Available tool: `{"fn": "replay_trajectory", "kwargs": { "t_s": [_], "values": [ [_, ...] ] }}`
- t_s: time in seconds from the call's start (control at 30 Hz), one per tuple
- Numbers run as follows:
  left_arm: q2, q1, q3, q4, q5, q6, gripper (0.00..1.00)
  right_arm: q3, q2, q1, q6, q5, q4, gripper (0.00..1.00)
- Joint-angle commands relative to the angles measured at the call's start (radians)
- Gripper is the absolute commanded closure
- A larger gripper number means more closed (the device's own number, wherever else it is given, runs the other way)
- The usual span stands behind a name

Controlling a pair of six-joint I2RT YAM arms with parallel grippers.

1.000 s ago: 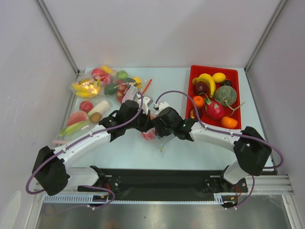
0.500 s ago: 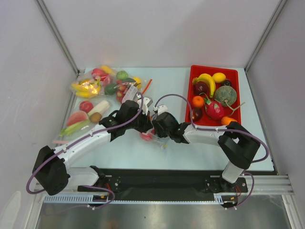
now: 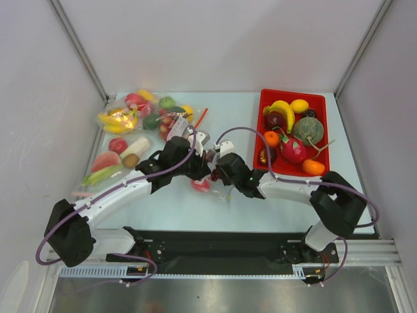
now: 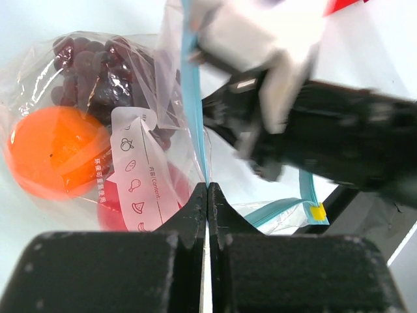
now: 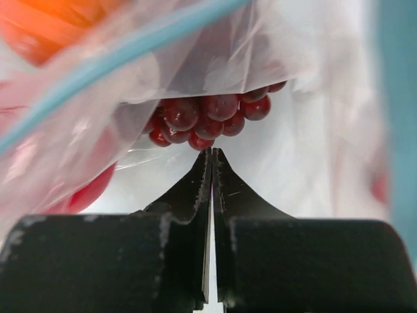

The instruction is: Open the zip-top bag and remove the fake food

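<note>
The zip-top bag point(image 4: 166, 117) lies mid-table point(image 3: 225, 193), clear, with a blue-green zip strip point(image 4: 193, 111) and a yellow slider point(image 4: 317, 212). Inside it sits the fake food: an orange fruit point(image 4: 45, 150), a dark purple grape bunch point(image 4: 98, 72) and a red fruit point(image 4: 111, 212). My left gripper point(image 4: 207, 186) is shut on the strip at the bag's mouth. My right gripper point(image 5: 212, 151) has come in from the other side point(image 3: 212, 175). It is shut with its tips at the lowest grapes point(image 5: 208, 114). The blurred strip point(image 5: 130, 49) crosses above its tips.
A red bin point(image 3: 263, 98) at the right holds bananas, a dragon fruit and other fruit. Several other filled clear bags point(image 3: 130, 117) lie at the back left. Both wrists crowd together over the bag at mid-table.
The right arm shifted a little at the bag, and its gripper went from open to shut. The left arm kept still with its grip on the strip.
</note>
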Motion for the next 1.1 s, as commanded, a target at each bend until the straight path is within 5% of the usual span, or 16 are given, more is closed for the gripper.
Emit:
{"fn": "replay_trajectory", "kwargs": {
  "t_s": [0.0,0.27,0.53,0.83,0.9,1.07],
  "values": [
    [-0.016,-0.005,0.033,0.029,-0.018,-0.007,1.00,0.007,-0.125,0.002,-0.021,0.025,-0.021,1.00],
    [-0.009,-0.001,0.045,0.026,-0.046,-0.007,1.00,0.019,-0.289,0.002,-0.027,-0.065,-0.159,1.00],
    [-0.024,0.001,0.022,0.026,-0.051,-0.004,1.00,0.034,-0.195,-0.040,-0.020,-0.162,-0.108,0.99],
    [-0.007,0.016,-0.001,0.037,-0.037,0.002,1.00,0.028,-0.070,-0.084,-0.001,-0.174,0.095,0.55],
    [-0.002,0.016,-0.002,0.034,-0.034,0.007,1.00,0.034,-0.046,-0.093,-0.013,-0.179,0.110,0.36],
    [0.010,0.016,-0.015,0.029,-0.009,0.015,1.00,0.027,-0.012,-0.123,-0.023,-0.211,0.166,0.25]
  ]
}}
